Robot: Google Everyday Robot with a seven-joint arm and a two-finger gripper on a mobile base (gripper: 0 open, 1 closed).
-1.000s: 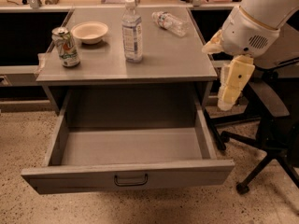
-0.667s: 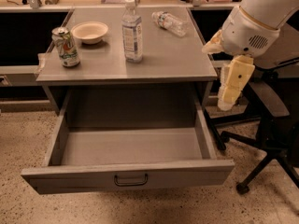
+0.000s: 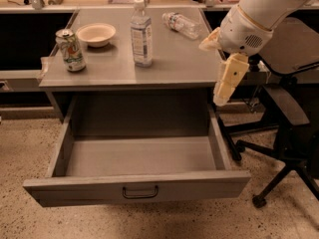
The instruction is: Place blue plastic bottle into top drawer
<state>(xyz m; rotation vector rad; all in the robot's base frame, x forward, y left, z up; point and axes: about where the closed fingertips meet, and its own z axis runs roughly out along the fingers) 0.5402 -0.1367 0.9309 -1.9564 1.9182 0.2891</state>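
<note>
While my one gripper point(image 3: 220, 97) hung beside the right edge of the table point(image 3: 174, 59), fully open, one blue plastic bottle point(image 3: 141, 34) stood upright on it above one extended top drawer point(image 3: 139, 156).

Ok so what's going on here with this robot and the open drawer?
A one-armed robot is meant to put the water bottle into the drawer, which is pulled open. The bottle stands upright on the table, with a soda can and a bowl on one side and a smaller bottle lying flat on the other. The robot's hand hangs off the table's side by the office chair, apart from the bottle, so the pickup has not begun.
</note>
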